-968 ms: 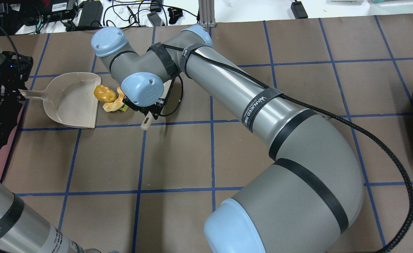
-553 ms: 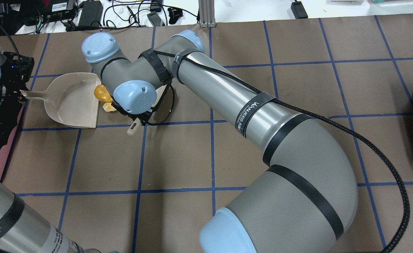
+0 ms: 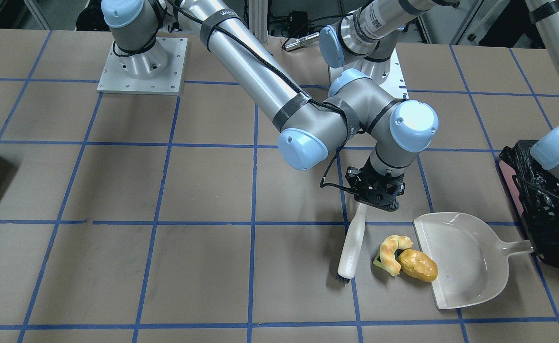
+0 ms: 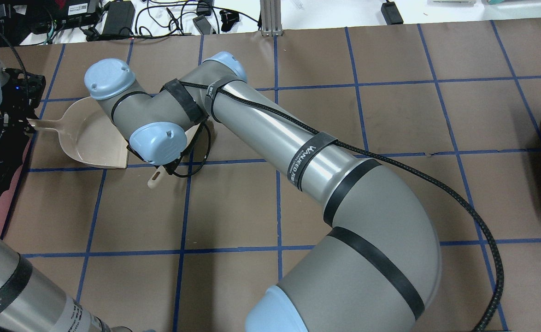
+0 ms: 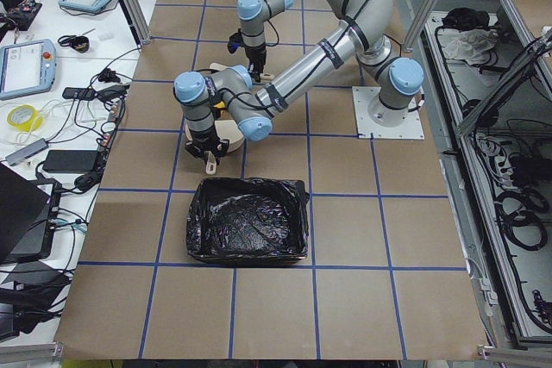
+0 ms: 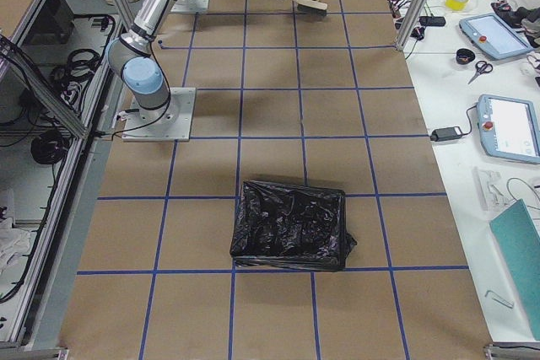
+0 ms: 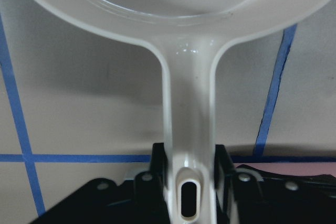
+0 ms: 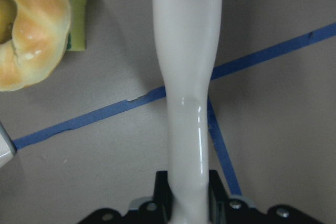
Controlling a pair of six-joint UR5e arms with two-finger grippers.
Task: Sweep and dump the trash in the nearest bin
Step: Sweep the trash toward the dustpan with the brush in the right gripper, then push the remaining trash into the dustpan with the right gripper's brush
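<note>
My right hand (image 3: 376, 194) is clamped on the handle of the white brush (image 3: 352, 250), whose bristle end is down on the table just beside the trash. The potato lump (image 3: 418, 265) sits at the dustpan (image 3: 470, 281) lip. The braided pastry (image 3: 390, 248) curls against it, with the green sponge bit (image 8: 79, 17) partly under the pastry. My left hand (image 7: 190, 177) grips the dustpan handle toward the table's left end, by the black-lined bin (image 5: 248, 221).

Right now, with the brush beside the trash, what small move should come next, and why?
Probably a short sweep of the brush toward the dustpan: its bristles sit apart from the pastry, which lies on the table with the sponge bit, while the potato only straddles the pan's lip.
</note>
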